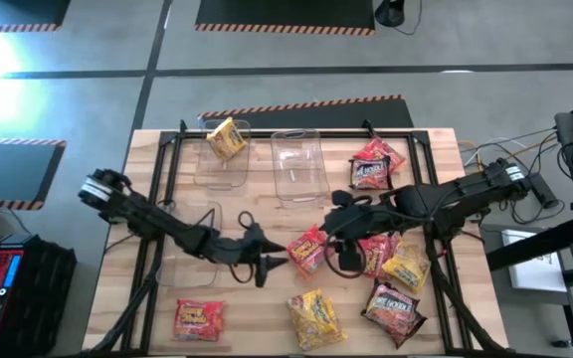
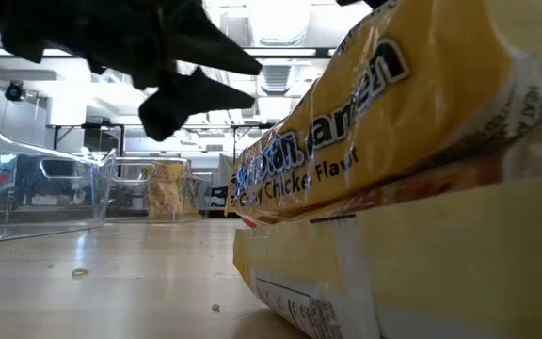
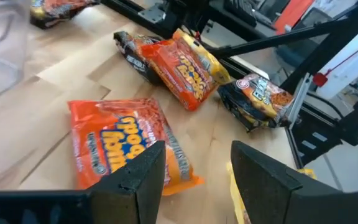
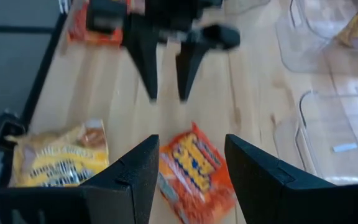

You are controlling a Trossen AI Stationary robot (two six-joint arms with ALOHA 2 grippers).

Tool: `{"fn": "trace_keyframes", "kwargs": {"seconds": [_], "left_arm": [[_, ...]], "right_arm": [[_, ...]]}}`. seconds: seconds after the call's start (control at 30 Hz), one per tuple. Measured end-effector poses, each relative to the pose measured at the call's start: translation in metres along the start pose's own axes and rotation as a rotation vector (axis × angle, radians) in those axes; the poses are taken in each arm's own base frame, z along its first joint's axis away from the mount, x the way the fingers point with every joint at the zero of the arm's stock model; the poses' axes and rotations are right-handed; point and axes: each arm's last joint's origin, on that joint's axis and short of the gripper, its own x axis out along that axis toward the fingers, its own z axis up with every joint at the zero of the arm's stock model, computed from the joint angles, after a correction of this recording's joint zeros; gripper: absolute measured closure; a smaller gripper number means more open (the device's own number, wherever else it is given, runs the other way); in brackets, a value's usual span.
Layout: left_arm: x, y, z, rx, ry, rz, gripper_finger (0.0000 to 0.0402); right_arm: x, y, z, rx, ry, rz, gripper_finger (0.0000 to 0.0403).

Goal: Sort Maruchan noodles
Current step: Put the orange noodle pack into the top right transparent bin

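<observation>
Dark left gripper [image 1: 277,261] and right gripper [image 1: 318,239], fingers spread and empty, flanking 1 orange packet [image 1: 306,250] mid-table. Judging: picking step beginning; needing 1 gripper lowering, pinching, carrying toward a clear bin [image 1: 299,165]. Yellow packet [image 1: 226,138] sitting binned already.

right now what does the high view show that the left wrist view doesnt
Only the high view shows the whole table: the clear bins, one holding a yellow packet, both arms, the right gripper, and three packets along the near edge. Only the left wrist view shows the left gripper's open fingers up close and the packets' print. Both show the red-orange packet ahead of the left gripper and the pile beyond.
</observation>
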Motion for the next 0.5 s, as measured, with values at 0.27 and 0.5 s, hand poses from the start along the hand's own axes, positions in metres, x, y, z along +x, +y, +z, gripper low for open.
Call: {"fn": "trace_keyframes", "kwargs": {"seconds": [0.27,0.5], "left_arm": [[0.022,-0.002,-0.01,-0.085,0.034,0.033,0.0235],[0.031,0.013,-0.036,-0.295,0.084,0.118,0.0235]], "right_arm": [[0.0,0.001,0.005,0.077,-0.048,0.01,0.0232],[0.002,0.001,-0.002,0.211,0.019,0.015,0.0232]]}}
